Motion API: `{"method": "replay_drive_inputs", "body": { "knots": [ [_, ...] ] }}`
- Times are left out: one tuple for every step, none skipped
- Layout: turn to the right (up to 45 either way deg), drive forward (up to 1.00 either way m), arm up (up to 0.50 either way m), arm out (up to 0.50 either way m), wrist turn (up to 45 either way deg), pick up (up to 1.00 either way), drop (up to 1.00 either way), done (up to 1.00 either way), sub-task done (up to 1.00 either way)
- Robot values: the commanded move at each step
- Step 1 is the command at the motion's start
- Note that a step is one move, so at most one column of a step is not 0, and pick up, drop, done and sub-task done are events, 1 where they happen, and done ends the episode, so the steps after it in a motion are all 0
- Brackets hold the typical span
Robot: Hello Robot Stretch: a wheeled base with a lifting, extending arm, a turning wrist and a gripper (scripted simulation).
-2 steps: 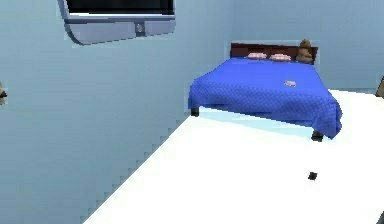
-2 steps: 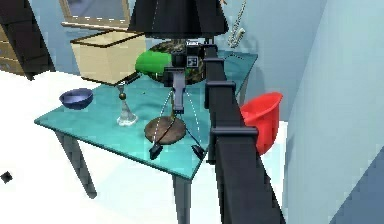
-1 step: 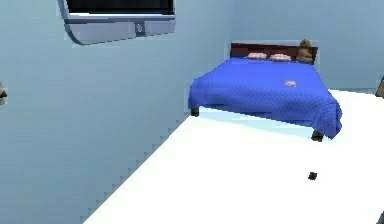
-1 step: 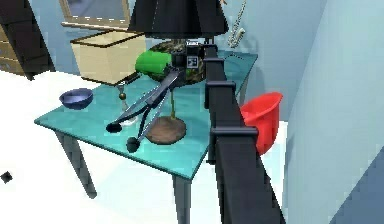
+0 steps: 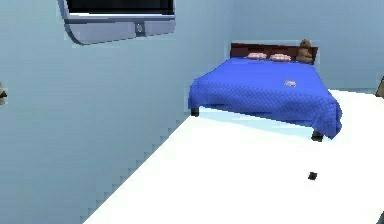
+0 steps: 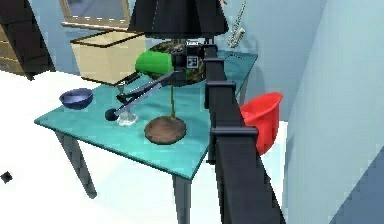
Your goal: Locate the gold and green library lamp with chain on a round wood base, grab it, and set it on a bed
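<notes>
Blue bed (image 5: 265,92), 2 pink pillows (image 5: 256,56); teal table (image 6: 90,132); lamp (image 6: 166,129) green shade, brown base; blue bowl (image 6: 76,98) at its 9 o'clock, red bin (image 6: 262,118) at 3 o'clock

Dark square arm (image 6: 236,150), stepped boxy segments

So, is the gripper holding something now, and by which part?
It cannot be told. The gripper is at the green-shaded lamp, whose round base stands on the teal table.

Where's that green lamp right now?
In the arm side view, the lamp stands on the teal table, between a blue bowl at left and the arm at right.
</notes>
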Motion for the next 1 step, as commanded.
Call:
{"method": "replay_drive_inputs", "body": {
  "knots": [
    [0.0, 0.0, 0.0, 0.0, 45.0, 0.0, 0.0, 0.0, 0.0]
  ]
}}
